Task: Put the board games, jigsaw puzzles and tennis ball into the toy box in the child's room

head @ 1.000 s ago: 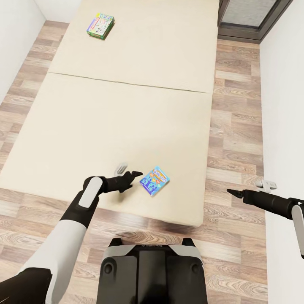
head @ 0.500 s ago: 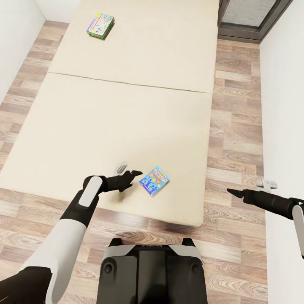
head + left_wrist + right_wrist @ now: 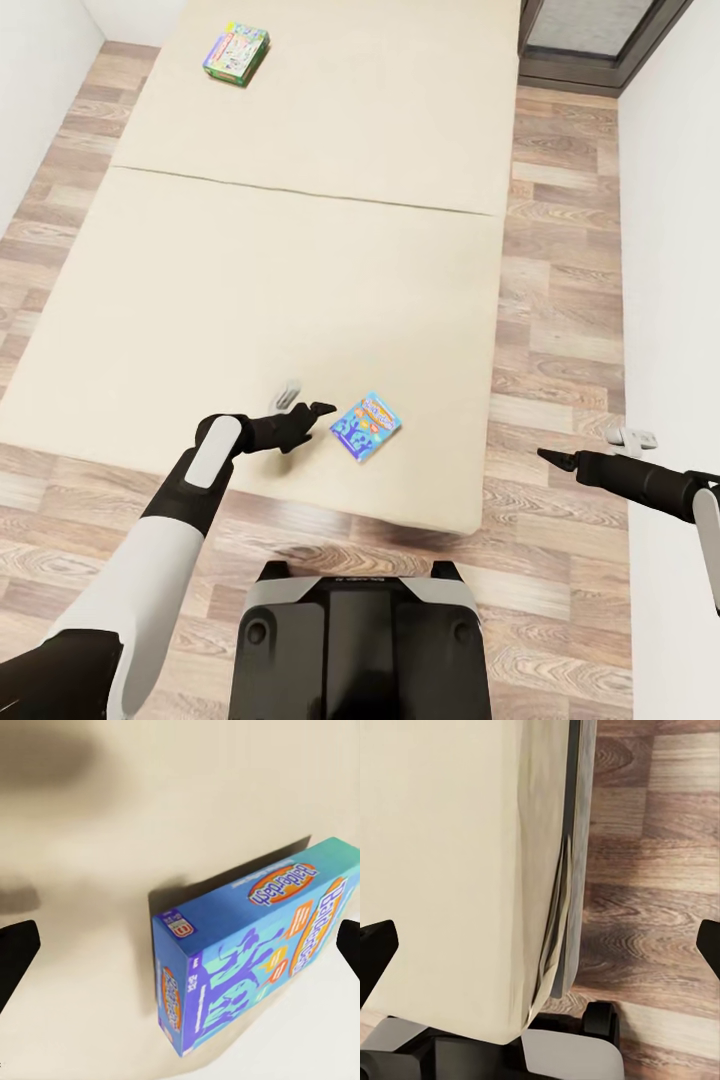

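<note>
The small blue board game (image 3: 365, 426) lies flat near the front right corner of the beige bed (image 3: 300, 250). My left gripper (image 3: 305, 400) hovers just to its left, open, a short gap from the box and holding nothing. In the left wrist view the blue board game (image 3: 247, 952) lies straight ahead on the mattress, between the two dark fingertips (image 3: 16, 952). A second, yellow-green board game (image 3: 236, 54) rests at the far left end of the bed. My right gripper (image 3: 590, 447) hangs open over the floor to the right of the bed.
Wood-plank floor (image 3: 560, 300) runs along the bed's right side up to a white wall (image 3: 670, 250). A dark-framed door (image 3: 590, 40) stands at the far right. My base (image 3: 355, 640) stands against the bed's front edge; the bed corner (image 3: 562, 907) appears in the right wrist view.
The whole head view has shifted slightly, so the bed and both boxes sit a little higher in the picture. Neither arm nor any box has moved on its own.
</note>
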`<state>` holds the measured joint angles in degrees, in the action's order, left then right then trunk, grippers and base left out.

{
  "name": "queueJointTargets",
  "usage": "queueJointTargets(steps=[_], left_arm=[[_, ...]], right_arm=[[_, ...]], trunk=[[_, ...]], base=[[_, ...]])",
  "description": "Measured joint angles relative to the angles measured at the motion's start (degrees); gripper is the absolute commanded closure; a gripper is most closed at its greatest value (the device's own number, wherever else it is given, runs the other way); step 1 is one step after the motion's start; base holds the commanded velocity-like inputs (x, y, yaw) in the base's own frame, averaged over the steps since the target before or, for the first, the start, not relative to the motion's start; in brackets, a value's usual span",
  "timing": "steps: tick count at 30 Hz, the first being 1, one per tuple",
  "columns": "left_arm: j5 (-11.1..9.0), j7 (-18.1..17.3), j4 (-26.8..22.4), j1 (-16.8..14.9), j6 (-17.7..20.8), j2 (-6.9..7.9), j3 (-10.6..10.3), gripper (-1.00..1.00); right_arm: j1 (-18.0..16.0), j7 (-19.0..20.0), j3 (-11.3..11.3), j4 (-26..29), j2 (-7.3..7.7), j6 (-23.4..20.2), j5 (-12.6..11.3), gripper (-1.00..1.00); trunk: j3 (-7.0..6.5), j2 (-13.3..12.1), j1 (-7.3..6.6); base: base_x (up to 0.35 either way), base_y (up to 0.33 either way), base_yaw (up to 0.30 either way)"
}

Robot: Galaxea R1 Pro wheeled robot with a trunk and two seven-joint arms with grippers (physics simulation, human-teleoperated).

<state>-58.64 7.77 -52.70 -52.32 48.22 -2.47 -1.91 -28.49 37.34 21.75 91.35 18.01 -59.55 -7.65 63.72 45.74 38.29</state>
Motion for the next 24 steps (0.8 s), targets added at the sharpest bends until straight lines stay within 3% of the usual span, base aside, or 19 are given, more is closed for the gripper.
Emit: queueJointTargets(steps=[24], left_arm=[[-0.36,0.04,0.04,-0.40,0.09,-0.01,-0.06,-1.00]], right_arm=[[0.12,0.04,0.21,0.35,0.00,0.00,-0.06,-1.00]], trunk=[[1.19,0.00,-0.01]], base=[[0.000,0.000,-0.005]])
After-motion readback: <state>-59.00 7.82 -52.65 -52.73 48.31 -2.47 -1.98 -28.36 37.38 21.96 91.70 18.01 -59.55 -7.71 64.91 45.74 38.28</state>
